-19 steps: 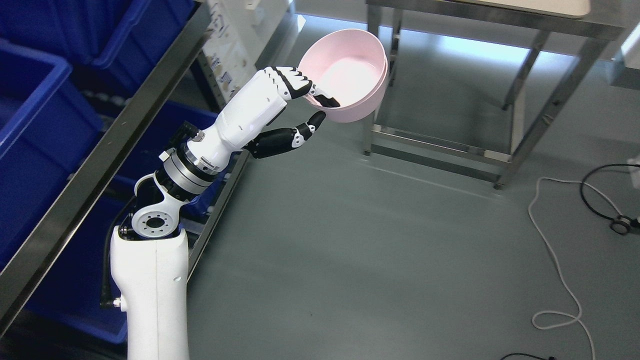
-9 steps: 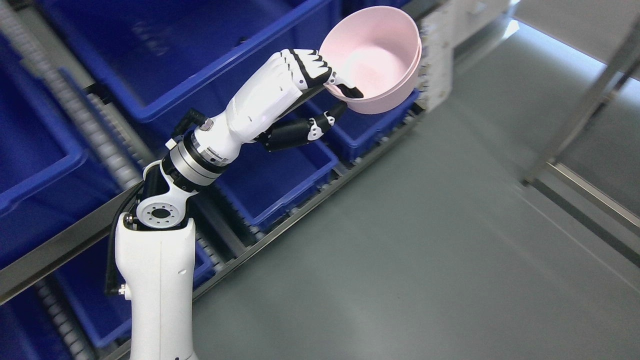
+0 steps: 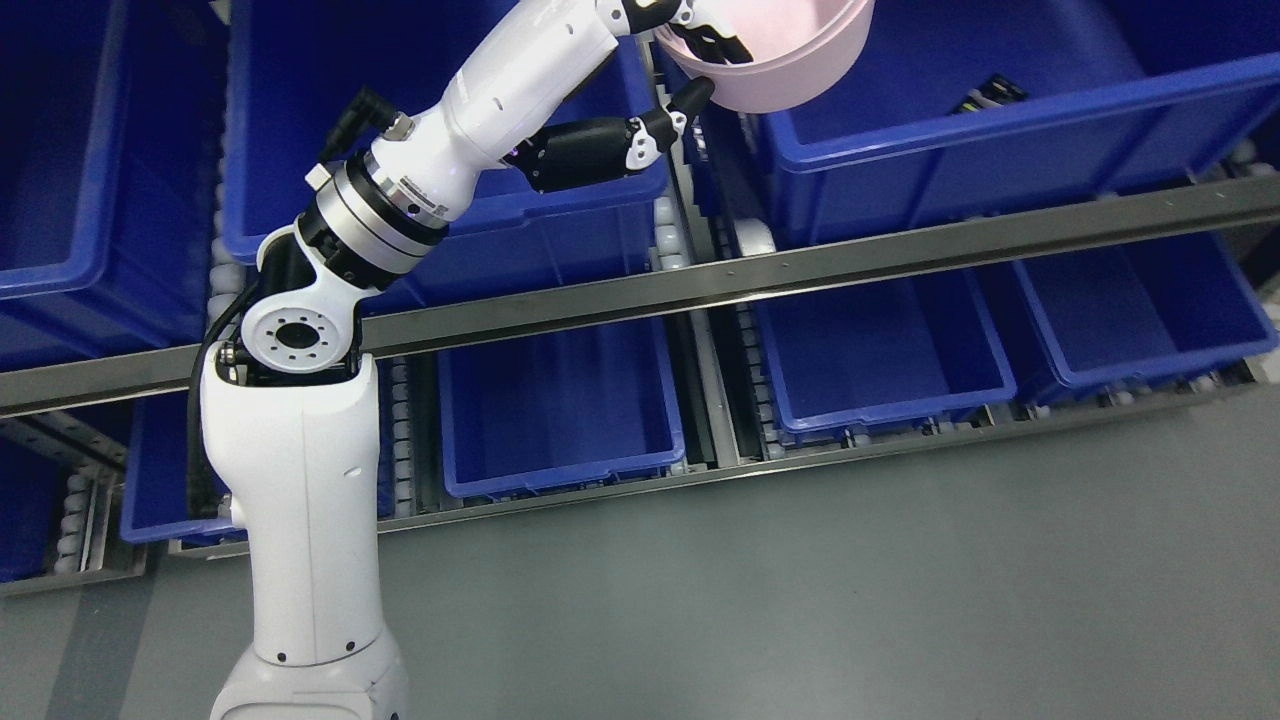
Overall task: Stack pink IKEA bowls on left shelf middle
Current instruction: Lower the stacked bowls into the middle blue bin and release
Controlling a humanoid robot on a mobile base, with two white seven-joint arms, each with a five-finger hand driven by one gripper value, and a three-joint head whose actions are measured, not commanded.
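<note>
The left arm (image 3: 300, 480) rises from the bottom edge left of the middle, its white upper segment standing nearly upright. At the round joint it bends and the forearm slants up and to the right, past a silver-and-black wrist ring, until the hand (image 3: 655, 40) meets the top edge of the picture.

The hand is closed on the pink bowl (image 3: 790, 55). Its fingers (image 3: 715, 42) hook over the near rim and lie inside the bowl, while the black thumb (image 3: 640, 140) reaches up from below, its tip touching the bowl's outer wall. Much of the hand and the upper part of the bowl are cut off by the top edge, so the whole grip cannot be seen.

The bowl is held in the air at the top of the view, its wall facing the camera. It hangs in front of the gap between two upper bins, overlapping the left corner of the right upper bin (image 3: 1000, 110). Whether it touches that bin cannot be told. A small dark object (image 3: 985, 95) lies inside this bin, too small to identify.

The shelf rail (image 3: 900, 260) runs across the picture, slanting slightly upward to the right, and passes behind the arm's joint. Below it sit lower bins (image 3: 560, 420) in a row on roller tracks. The grey floor (image 3: 800, 600) fills the lower part of the view.
</note>
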